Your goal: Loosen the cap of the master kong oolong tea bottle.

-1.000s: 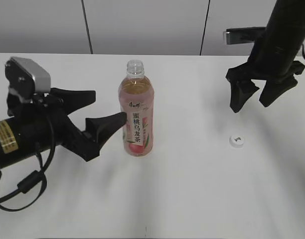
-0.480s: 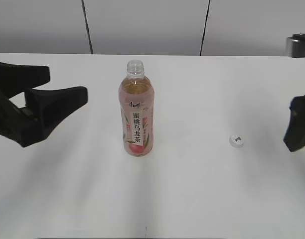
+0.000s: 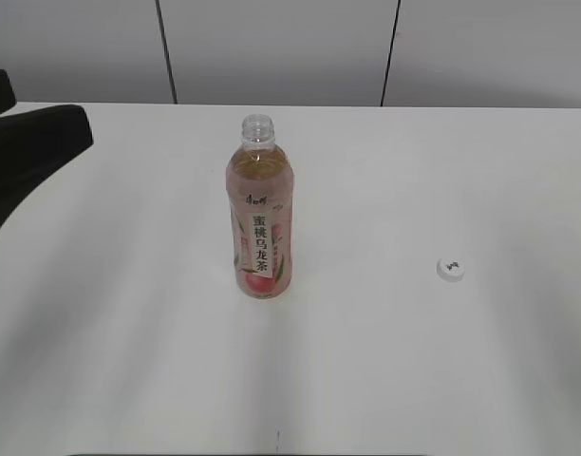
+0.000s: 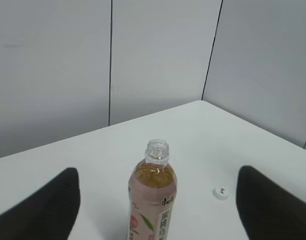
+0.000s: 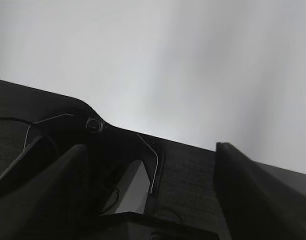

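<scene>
Bottle: the bottle (image 3: 260,218) stands upright on the white tabletop (image 3: 366,361), a little left of the middle in the exterior view; its neck is open, with no cap on the threads. The pink label with its white strip of black characters faces the exterior camera. In the left wrist view the bottle (image 4: 152,200) stands centred between the two fingers.

Cap: the cap (image 3: 450,269) lies flat on the tabletop well to the right of the bottle, apart from it, dark mark upward. The left wrist view shows it (image 4: 221,192) to the right of the bottle.

Left gripper: the left gripper (image 4: 158,220) has its jaws spread wide, one dark finger (image 4: 40,210) at each lower corner of its wrist view, holding nothing and clear of the bottle. In the exterior view only a dark part of it (image 3: 29,152) shows at the left edge.

Right gripper: the right gripper (image 5: 148,195) stands with its jaws apart and nothing between them; behind it are dark machine parts and the white tabletop. The exterior view does not show it.
</scene>
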